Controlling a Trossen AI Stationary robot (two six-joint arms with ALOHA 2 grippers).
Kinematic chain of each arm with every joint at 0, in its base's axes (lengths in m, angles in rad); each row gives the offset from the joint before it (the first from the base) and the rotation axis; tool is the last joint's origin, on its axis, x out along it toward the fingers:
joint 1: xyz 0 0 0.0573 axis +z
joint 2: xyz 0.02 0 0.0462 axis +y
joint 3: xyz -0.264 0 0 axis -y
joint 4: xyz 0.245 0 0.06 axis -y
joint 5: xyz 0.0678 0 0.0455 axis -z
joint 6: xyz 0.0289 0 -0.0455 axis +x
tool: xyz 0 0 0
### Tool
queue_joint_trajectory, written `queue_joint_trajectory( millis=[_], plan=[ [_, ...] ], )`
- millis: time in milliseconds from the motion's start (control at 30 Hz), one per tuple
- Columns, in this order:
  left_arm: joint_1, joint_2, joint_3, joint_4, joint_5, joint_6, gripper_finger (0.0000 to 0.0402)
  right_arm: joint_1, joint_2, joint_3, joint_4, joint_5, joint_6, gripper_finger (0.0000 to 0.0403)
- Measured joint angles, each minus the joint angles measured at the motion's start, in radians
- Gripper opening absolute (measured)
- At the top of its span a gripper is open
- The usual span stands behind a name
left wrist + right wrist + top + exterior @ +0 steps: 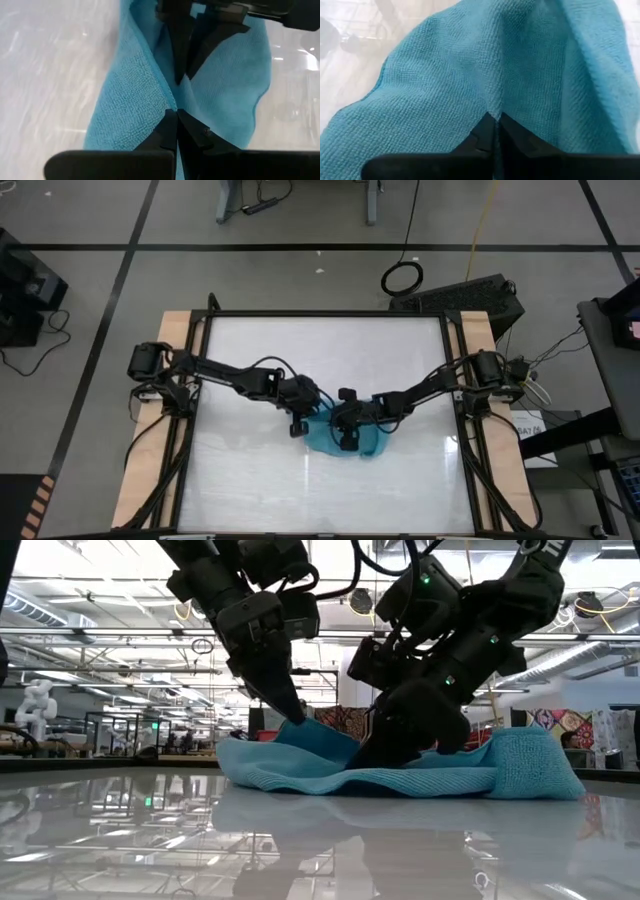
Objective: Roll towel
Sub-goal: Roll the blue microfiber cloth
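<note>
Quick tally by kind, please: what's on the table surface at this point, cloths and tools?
Towel, turquoise: 1
Tools, both shut on the towel: 2, left tool and right tool
Total: 3

Bare bench [250,470] lies open all round; mid-bench, the left gripper [298,423] and right gripper [344,430] crowd together on the rumpled towel [368,442], blocking passage between them

- Towel [352,442]: plain turquoise-blue, fine woven texture, no pattern.
- Table [250,480]: glossy white top; pale wood strips along left and right edges; black frame.
- Left gripper [176,114], right gripper [493,118]: black.
- Floor [300,270]: grey, dark lines, apparently tape.
</note>
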Motion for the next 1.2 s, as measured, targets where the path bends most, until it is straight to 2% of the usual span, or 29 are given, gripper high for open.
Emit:
queue_joint_trajectory(
  millis=[133, 200, 400, 533, 633, 767, 867, 1033, 1200],
  plan=[
    [0.002, -0.001, 0.000, -0.008, 0.000, 0.000, 0.0008, 0.001, 0.000, 0.000, 0.000, -0.030, 0.008, 0.0003],
    [0.002, -0.001, 0.000, -0.026, -0.002, 0.001, 0.0008, 0.001, -0.011, 0.000, -0.009, -0.054, 0.010, 0.0012],
    [0.013, -0.014, 0.000, -0.113, -0.043, 0.002, 0.0008, 0.021, -0.137, -0.002, -0.142, -0.050, -0.006, 0.0089],
    [0.011, -0.057, 0.000, -0.112, -0.070, 0.007, 0.0008, 0.046, -0.262, -0.002, -0.343, 0.054, -0.007, 0.0140],
    [0.012, -0.103, 0.000, -0.116, -0.092, 0.008, 0.0008, 0.068, -0.349, -0.002, -0.535, 0.172, 0.040, 0.0159],
    [0.012, -0.159, 0.001, -0.149, -0.125, 0.008, 0.0008, 0.083, -0.405, -0.002, -0.781, 0.266, 0.201, 0.0163],
    [0.011, -0.196, 0.001, -0.200, -0.153, 0.007, 0.0008, 0.089, -0.420, -0.018, -0.860, 0.296, 0.315, 0.0157],
    [0.002, -0.218, 0.001, -0.257, -0.170, -0.002, 0.0008, 0.104, -0.425, -0.090, -0.855, 0.295, 0.445, 0.0139],
    [-0.025, -0.210, 0.001, -0.293, -0.159, -0.002, 0.0008, 0.106, -0.428, -0.153, -0.796, 0.342, 0.513, 0.0125]
  ],
)
